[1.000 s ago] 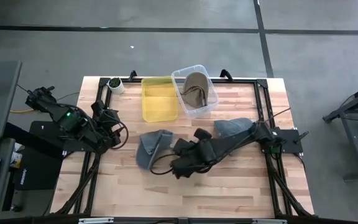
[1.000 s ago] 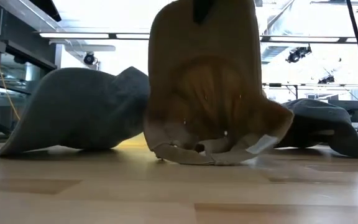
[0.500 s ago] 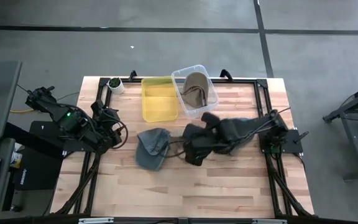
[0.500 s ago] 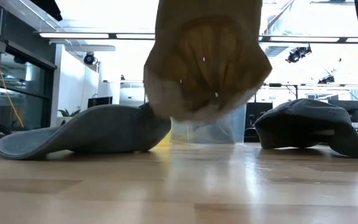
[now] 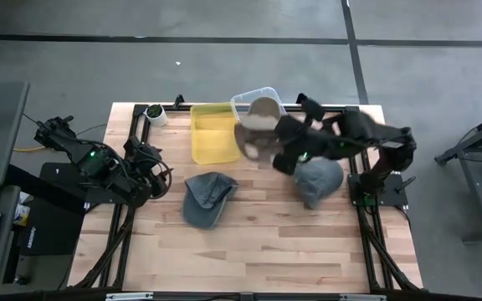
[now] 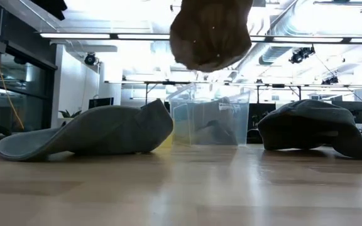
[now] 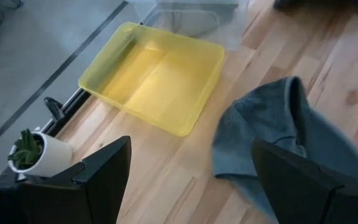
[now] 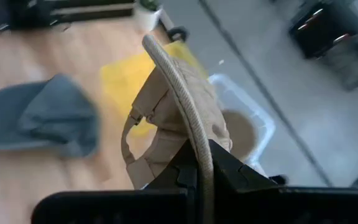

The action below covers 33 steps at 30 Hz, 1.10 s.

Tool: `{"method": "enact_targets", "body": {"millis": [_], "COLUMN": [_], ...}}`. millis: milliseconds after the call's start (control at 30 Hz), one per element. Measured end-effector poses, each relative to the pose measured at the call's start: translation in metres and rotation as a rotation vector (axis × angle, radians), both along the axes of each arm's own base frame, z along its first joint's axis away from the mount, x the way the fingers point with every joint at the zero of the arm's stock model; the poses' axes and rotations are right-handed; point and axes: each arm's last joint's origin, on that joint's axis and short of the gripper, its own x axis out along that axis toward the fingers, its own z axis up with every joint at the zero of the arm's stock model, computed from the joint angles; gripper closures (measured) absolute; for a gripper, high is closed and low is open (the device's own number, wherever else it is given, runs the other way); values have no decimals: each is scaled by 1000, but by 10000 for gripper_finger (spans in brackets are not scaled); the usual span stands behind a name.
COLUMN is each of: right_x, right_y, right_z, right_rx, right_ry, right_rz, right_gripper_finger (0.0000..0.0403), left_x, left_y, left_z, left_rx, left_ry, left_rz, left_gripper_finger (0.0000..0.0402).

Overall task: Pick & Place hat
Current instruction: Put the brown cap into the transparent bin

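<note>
High view: I saw the right gripper point(image 5: 268, 144) clamped on the tan hat point(image 5: 253, 138), lifted beside the clear bin point(image 5: 243, 99) | left gripper point(image 5: 151, 165) parked at the table's point(image 5: 249, 242) left edge, fingers apart.

We see two bins point(image 5: 215, 132) side by side at the tabletop point(image 5: 249, 251) rear, one hat point(image 5: 206, 197) before them, another hat point(image 5: 316, 180) right, a third hat point(image 5: 253, 134) above the rear bin point(image 5: 262, 96).

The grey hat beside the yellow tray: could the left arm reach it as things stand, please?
Probably yes: the left gripper is open, the grey hat lies uncovered nearby on the table, and nothing stands between them.
</note>
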Motion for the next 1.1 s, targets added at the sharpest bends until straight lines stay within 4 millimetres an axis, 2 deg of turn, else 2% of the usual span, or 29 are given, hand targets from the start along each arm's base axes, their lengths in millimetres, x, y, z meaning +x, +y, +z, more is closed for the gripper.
{"method": "enact_targets", "body": {"millis": [200,600,933,1100], "right_x": [-2,-3,3,11], "right_y": [-29,-82,-123,-140], "right_z": [16,17,3,-17], "right_rx": [-79,-52,13,89], "right_ry": [-63,-44,18,49], "right_rz": [-11,-71,-115,-106], "right_gripper_finger": [398,398,398,398], "left_x": [3,4,4,4], "left_y": [-1,-2,-2,-2], "left_z": [2,2,2,2], "left_rx": [8,-2,3,5], "left_ry": [-54,-65,-57,-45], "left_rz": [10,9,0,-12], "left_gripper_finger": [92,92,92,92]}}
